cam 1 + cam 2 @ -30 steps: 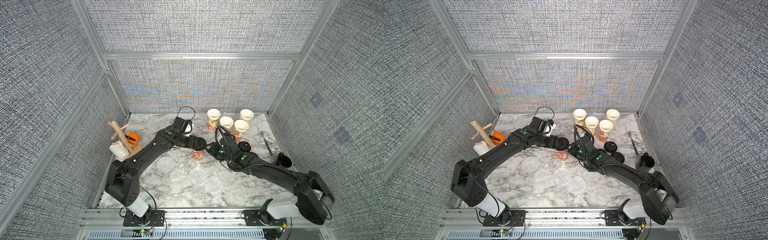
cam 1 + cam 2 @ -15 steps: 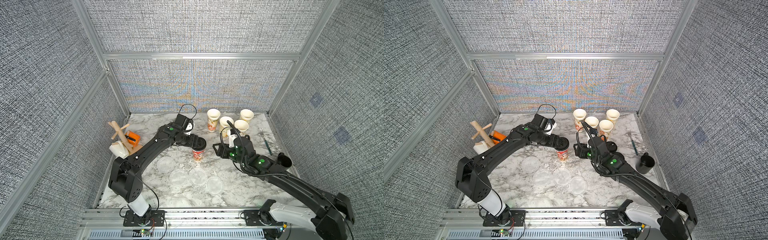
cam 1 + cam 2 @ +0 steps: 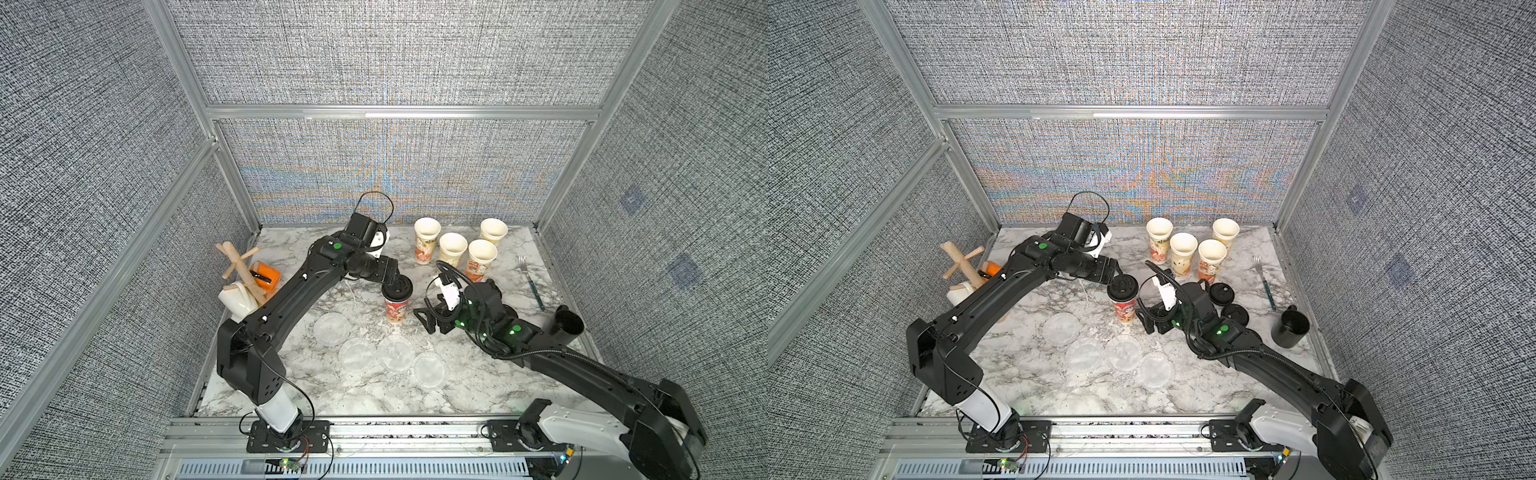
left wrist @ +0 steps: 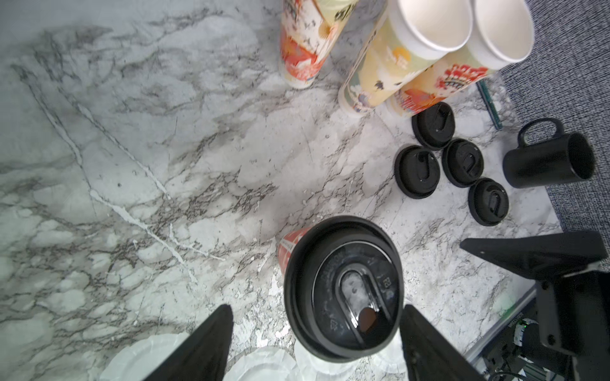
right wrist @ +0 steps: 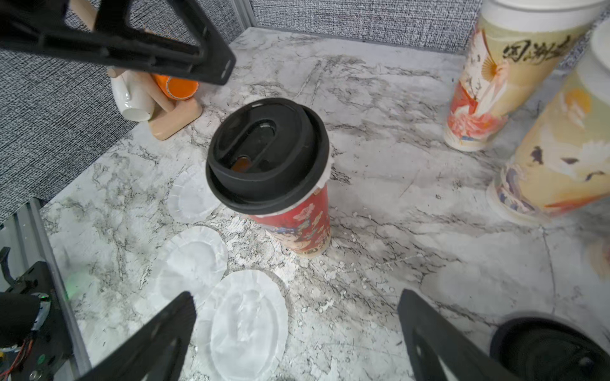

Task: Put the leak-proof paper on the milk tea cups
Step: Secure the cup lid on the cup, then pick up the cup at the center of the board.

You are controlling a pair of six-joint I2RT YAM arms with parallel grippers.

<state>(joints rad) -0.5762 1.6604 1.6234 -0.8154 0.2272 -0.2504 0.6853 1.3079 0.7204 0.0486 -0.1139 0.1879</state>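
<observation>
One cup (image 5: pixel 297 227) stood mid-table (image 3: pixel 332 386), capped w/ a black lid (image 5: pixel 267 148). A white sliver of paper (image 5: pixel 325 171) poked out under the lid rim, so that cup looked done: paper on, lid pinning it.

L end effector (image 4: pixel 313 310) hung over the lid, fingers spread wide either side, gripping nothing. One finger sat v. close to the lid edge; contact unclear. Prob. placed there to press or steady the lid. R end effector (image 5: pixel 296 295) sat raised just beside the cup, facing it, spread wide & empty. Prob. there to brace the cup from the side w/o blocking L.

4 discs (image 3: pixel 395 352) lay flat on the table in front of the cup, a couple touching or overlapping, in reach of both arms. 4 open cups (image 3: pixel 453 249) stood clustered at the back, none covered. 4 spare lids (image 4: pixel 417 171) lay near them on R's side.

Judged approx 1 of 5 done. Next likely a disc pick. Discs are thin & flat on marble, so hard to get under; an edge pinch or slide seems needed. Risks: lifting two discs at once, or tipping the tall light cups.
</observation>
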